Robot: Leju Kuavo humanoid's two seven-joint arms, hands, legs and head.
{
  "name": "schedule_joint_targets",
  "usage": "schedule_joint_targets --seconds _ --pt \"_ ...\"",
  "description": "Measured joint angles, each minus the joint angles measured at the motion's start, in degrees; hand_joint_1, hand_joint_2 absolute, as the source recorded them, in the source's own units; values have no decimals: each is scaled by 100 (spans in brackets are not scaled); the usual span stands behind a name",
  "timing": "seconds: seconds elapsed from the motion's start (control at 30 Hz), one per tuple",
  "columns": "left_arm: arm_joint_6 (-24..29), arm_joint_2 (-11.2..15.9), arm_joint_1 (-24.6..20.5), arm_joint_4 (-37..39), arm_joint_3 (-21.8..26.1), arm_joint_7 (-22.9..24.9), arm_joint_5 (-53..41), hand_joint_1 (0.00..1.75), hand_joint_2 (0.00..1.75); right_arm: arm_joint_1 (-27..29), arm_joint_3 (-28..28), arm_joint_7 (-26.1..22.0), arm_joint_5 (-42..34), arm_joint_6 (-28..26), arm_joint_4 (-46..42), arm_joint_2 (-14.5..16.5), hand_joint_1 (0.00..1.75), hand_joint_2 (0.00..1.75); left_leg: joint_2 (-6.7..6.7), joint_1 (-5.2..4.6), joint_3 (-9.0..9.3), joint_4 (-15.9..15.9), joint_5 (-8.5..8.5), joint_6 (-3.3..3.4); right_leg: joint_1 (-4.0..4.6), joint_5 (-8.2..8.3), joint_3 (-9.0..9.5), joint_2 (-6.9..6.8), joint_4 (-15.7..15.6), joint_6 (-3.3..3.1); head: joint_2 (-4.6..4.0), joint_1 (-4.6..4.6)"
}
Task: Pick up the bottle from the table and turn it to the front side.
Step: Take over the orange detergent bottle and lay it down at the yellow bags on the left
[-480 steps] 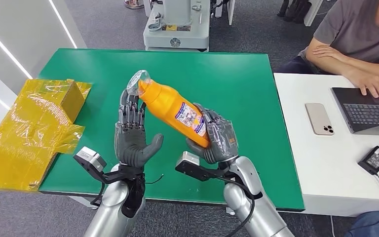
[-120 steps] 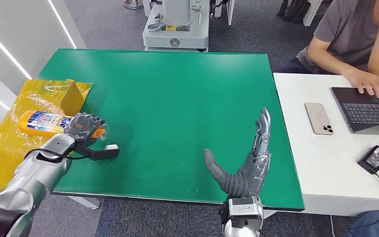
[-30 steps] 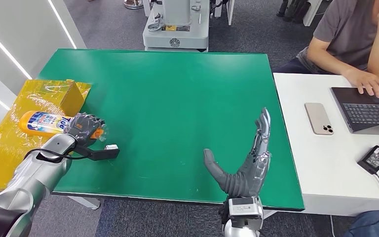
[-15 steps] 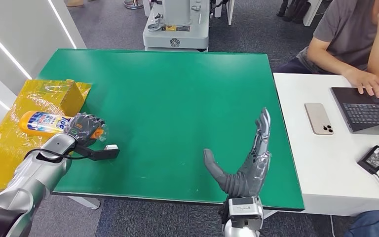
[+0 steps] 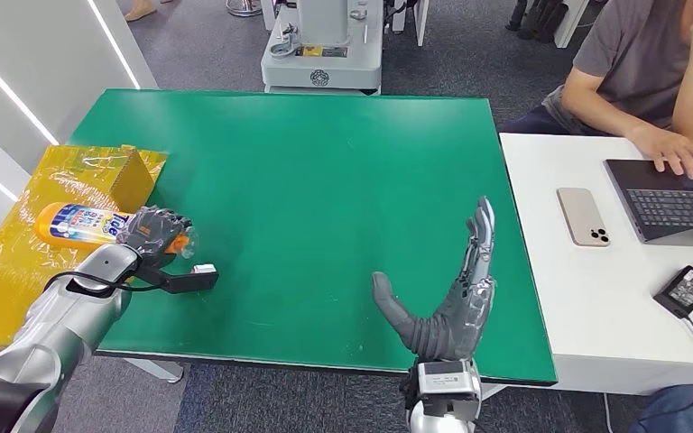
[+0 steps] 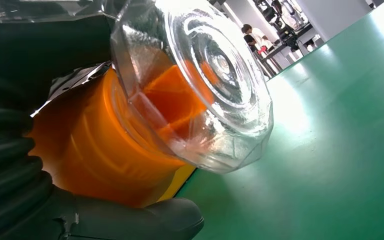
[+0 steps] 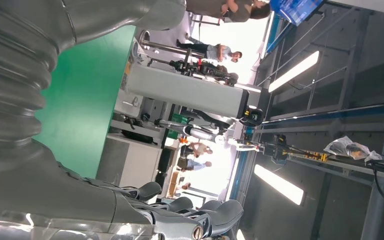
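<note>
The orange bottle (image 5: 77,220) lies on its side over the yellow wrapped box at the table's left edge, its blue and white label facing up. My left hand (image 5: 152,233) grips its neck end. The left wrist view shows the bottle's clear cap (image 6: 200,85) and orange neck (image 6: 95,150) close up against my left hand (image 6: 45,200). My right hand (image 5: 451,298) stands upright near the front edge of the green table (image 5: 325,171), fingers straight and thumb spread, holding nothing. Its fingers (image 7: 180,220) also appear in the right wrist view.
A yellow film-wrapped box (image 5: 54,225) sits at the left edge. A white desk (image 5: 586,289) to the right carries a phone (image 5: 584,216), a laptop (image 5: 677,198) and a charger (image 5: 686,290); a person (image 5: 659,72) sits there. A grey machine base (image 5: 325,45) stands behind the table.
</note>
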Motion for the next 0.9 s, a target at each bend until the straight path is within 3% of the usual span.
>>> schedule_joint_targets --seconds 0.9 --pt "0 0 0 0 0 0 0 175 175 0 0 0 0 0 0 0 0 175 0 0 0 0 0 0 0 0 0 0 0 0 0 0"
